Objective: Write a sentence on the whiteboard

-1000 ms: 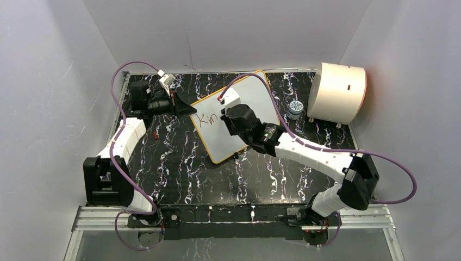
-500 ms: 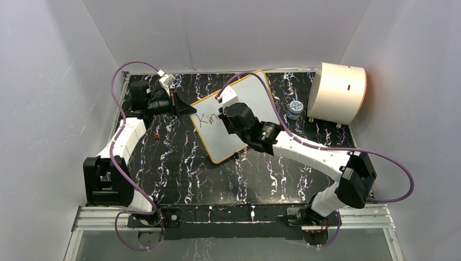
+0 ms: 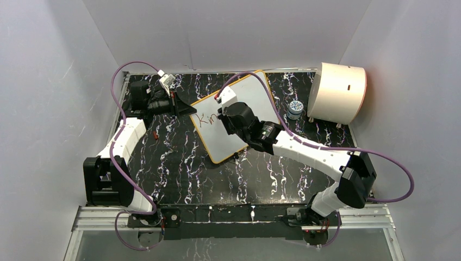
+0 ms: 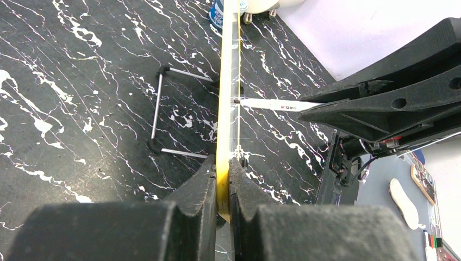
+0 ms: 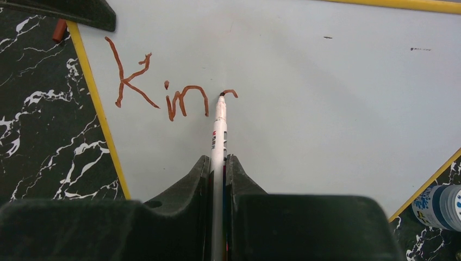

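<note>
Right wrist view | right hand (image 5: pixel 218 161) clamped on white marker (image 5: pixel 219 128) | marker tip touching board (image 5: pixel 326 98) at a short red hook just right of lettering "Kin" (image 5: pixel 170 106) | yellow rim (image 5: pixel 98 109) at left, black marbled surface (image 5: pixel 43 136) beside it | bottle (image 5: pixel 440 206) at lower right, off the board

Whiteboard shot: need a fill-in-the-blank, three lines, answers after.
1. The right tool is shut on a white ___, its tip touching the whiteboard.
2. The left tool is shut on the whiteboard's ___ rim.
3. The three finished red letters read ___.
Missing: marker; yellow; Kin
</note>
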Controlling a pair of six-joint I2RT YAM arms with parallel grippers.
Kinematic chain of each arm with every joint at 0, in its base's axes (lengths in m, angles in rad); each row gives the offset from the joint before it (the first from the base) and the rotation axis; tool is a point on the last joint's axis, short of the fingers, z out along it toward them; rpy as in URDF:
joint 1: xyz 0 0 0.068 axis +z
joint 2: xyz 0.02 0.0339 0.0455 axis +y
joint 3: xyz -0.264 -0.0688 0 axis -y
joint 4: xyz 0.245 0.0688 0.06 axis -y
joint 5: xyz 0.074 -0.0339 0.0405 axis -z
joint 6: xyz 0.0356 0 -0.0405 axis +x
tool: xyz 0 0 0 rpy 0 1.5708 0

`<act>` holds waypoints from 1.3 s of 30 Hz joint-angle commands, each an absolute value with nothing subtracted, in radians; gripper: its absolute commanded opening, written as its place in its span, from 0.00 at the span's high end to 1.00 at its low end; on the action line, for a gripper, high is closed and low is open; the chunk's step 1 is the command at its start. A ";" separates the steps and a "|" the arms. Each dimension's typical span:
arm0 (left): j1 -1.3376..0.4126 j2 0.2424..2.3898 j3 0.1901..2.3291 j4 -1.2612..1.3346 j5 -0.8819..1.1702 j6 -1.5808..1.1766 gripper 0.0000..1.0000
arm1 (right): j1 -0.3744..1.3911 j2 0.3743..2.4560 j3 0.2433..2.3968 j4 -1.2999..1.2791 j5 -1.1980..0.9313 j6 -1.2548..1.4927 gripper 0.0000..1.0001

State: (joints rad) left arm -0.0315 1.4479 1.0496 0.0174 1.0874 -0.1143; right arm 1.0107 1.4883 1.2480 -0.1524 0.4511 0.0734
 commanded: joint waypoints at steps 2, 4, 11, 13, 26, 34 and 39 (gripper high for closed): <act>-0.074 1.476 1.028 -0.098 1.091 -0.044 1.00 | 1.011 1.501 1.307 -0.168 0.424 0.060 1.00; -0.074 1.476 1.029 -0.098 1.091 -0.044 1.00 | 1.012 1.503 1.306 -0.183 0.413 0.062 1.00; -0.074 1.473 1.028 -0.097 1.092 -0.044 1.00 | 1.011 1.503 1.307 -0.237 0.424 0.063 1.00; -0.074 1.473 1.028 -0.098 1.093 -0.044 1.00 | 1.012 1.500 1.306 -0.241 0.436 0.060 1.00; -0.078 1.473 1.027 -0.097 1.090 -0.043 1.00 | 1.012 1.485 1.301 -0.187 0.494 0.056 1.00; -0.080 1.474 1.027 -0.097 1.090 -0.043 1.00 | 1.012 1.444 1.283 -0.123 0.497 0.038 1.00; -0.080 1.475 1.025 -0.098 1.090 -0.041 1.00 | 1.010 1.446 1.293 -0.091 0.519 0.023 1.00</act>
